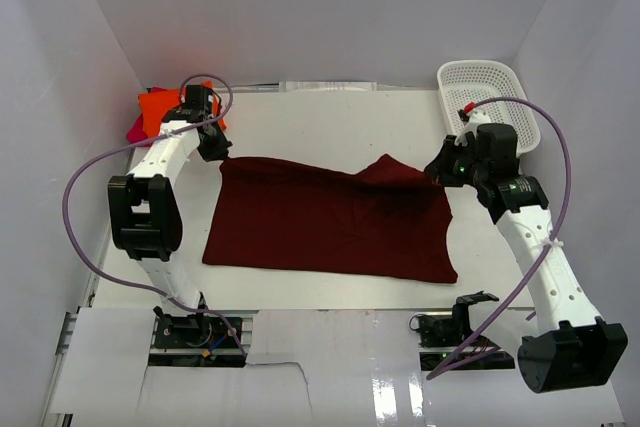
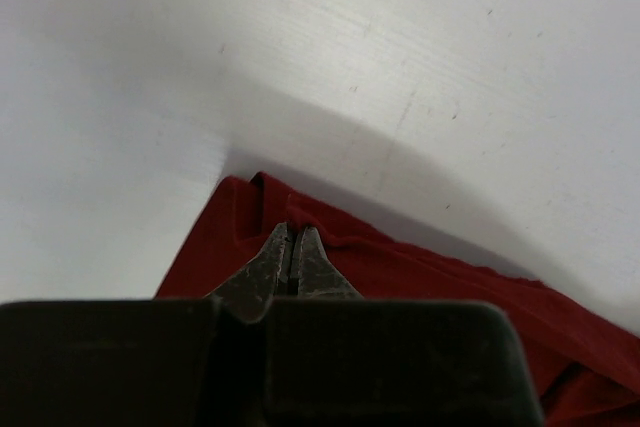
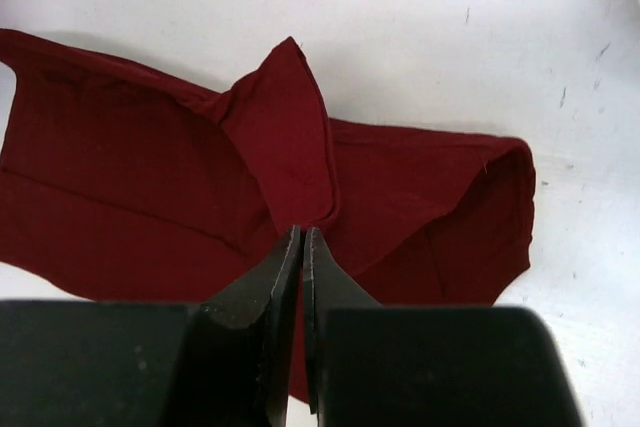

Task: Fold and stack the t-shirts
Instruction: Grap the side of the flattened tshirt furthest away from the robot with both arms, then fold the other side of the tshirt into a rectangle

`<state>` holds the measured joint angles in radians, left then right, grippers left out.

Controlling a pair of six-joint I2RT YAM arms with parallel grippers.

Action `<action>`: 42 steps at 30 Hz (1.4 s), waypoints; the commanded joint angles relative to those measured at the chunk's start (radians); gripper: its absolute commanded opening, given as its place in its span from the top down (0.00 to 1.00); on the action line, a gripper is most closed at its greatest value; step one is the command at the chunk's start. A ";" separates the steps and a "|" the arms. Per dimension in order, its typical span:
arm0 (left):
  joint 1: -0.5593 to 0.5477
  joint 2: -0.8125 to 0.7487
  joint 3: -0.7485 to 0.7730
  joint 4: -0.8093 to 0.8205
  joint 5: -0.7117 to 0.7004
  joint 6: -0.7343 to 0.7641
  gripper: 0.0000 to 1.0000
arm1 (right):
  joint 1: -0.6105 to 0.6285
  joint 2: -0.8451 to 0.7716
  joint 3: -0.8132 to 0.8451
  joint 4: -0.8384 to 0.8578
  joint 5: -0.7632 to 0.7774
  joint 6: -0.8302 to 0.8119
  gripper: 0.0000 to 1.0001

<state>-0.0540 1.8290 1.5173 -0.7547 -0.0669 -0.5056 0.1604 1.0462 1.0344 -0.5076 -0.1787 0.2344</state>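
Observation:
A dark maroon t-shirt [image 1: 330, 219] is spread across the middle of the table, its far edge held up off it. My left gripper [image 1: 214, 150] is at its far left corner. In the left wrist view the jaws [image 2: 291, 231] are shut, with a ridge of maroon cloth [image 2: 400, 267] pinched at their tips. My right gripper [image 1: 438, 173] is at the far right corner, shut [image 3: 301, 233] on a flap of the same shirt [image 3: 285, 137], which rises in a fold to the tips. An orange t-shirt [image 1: 157, 107] and a magenta one [image 1: 134, 131] lie bunched at the far left, behind the left arm.
A white mesh basket [image 1: 489, 95] stands at the far right corner, just behind the right wrist. White walls close the table on the left, back and right. Purple cables loop off both arms.

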 commanded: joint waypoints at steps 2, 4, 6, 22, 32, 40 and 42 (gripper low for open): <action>0.006 -0.099 -0.058 0.028 0.001 -0.001 1.00 | 0.004 -0.058 -0.016 -0.060 0.004 0.026 0.92; 0.008 -0.114 -0.088 0.032 0.001 -0.002 1.00 | 0.002 -0.077 -0.025 -0.078 -0.001 0.032 0.92; 0.013 -0.132 -0.106 0.041 0.001 -0.002 1.00 | 0.004 -0.098 -0.034 -0.106 -0.010 0.040 0.92; 0.048 -0.134 -0.178 0.057 0.004 0.015 1.00 | 0.004 -0.161 -0.181 -0.291 -0.102 0.164 0.92; 0.049 -0.160 -0.258 0.069 0.016 0.021 1.00 | 0.004 -0.215 -0.234 -0.382 -0.099 0.174 0.92; 0.049 -0.192 -0.312 0.075 0.019 0.032 1.00 | 0.004 -0.259 -0.306 -0.419 -0.110 0.171 0.92; 0.051 -0.200 -0.316 0.074 0.016 0.038 1.00 | 0.004 -0.268 -0.319 -0.425 -0.111 0.171 0.92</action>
<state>-0.0093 1.7039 1.2102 -0.6983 -0.0521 -0.4862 0.1604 0.8013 0.7296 -0.8963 -0.2726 0.4084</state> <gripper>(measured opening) 0.009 0.081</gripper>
